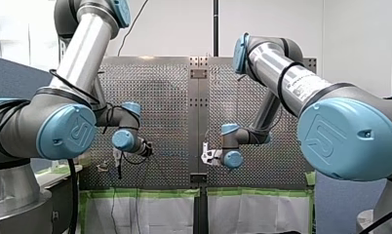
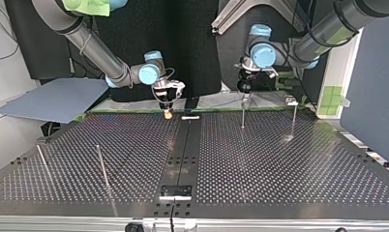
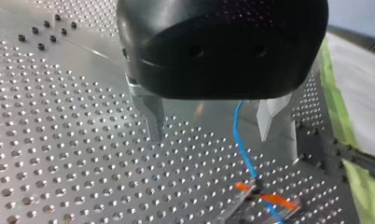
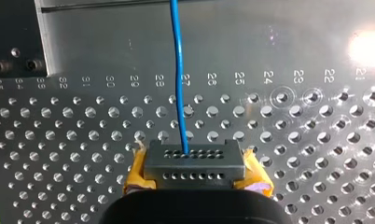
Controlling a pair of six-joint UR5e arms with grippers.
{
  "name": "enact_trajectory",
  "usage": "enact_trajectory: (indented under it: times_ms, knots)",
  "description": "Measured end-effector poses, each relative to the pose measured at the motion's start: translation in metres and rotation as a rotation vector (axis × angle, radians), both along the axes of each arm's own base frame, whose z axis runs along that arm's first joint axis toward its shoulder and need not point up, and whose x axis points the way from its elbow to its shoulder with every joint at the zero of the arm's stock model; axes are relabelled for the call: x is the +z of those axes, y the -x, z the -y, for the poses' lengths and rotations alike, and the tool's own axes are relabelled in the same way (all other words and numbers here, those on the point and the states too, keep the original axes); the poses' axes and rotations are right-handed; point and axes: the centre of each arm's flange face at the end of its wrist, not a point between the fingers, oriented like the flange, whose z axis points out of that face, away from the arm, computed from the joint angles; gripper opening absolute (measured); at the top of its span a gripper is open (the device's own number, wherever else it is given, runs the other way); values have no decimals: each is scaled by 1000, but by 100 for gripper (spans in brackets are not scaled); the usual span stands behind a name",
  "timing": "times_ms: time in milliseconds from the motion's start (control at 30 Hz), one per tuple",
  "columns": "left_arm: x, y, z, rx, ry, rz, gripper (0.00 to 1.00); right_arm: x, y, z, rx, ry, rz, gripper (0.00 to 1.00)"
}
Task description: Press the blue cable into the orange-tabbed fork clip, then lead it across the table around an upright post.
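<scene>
In the left wrist view my left gripper (image 3: pixel 213 135) is open, its two metal fingers (image 3: pixel 155 116) standing wide apart just above the table. The blue cable (image 3: pixel 241 144) runs down between them, close to one finger, to the orange-tabbed fork clip (image 3: pixel 265 198) ahead. Blur hides whether the cable is seated in the clip. In the right wrist view my right gripper (image 4: pixel 195 163), with yellow pads (image 4: pixel 139 172), holds a dark block with rows of holes, from which the blue cable (image 4: pixel 178 93) leads straight away over the plate. In the top view my right gripper (image 2: pixel 168 112) hangs left of my left gripper (image 2: pixel 244 94).
Thin upright posts stand on the perforated table (image 2: pixel 279 164): one post (image 2: pixel 243 116) under my left gripper, another post (image 2: pixel 294 118) to its right, and two leaning posts (image 2: pixel 103 166) at the top view's near left. A grey sheet (image 2: pixel 57 99) lies at the far left.
</scene>
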Motion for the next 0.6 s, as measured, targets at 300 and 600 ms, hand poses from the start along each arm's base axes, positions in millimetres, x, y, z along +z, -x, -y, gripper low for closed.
enact_trajectory:
  times_ms: [300,600]
  knots:
    - [2,-9,13,23,-18,-2,100,0,1,1,7,-1,2,0]
    - [-24,-20,24,37,-85,-32,100,-1,1,1,15,-3,3,0]
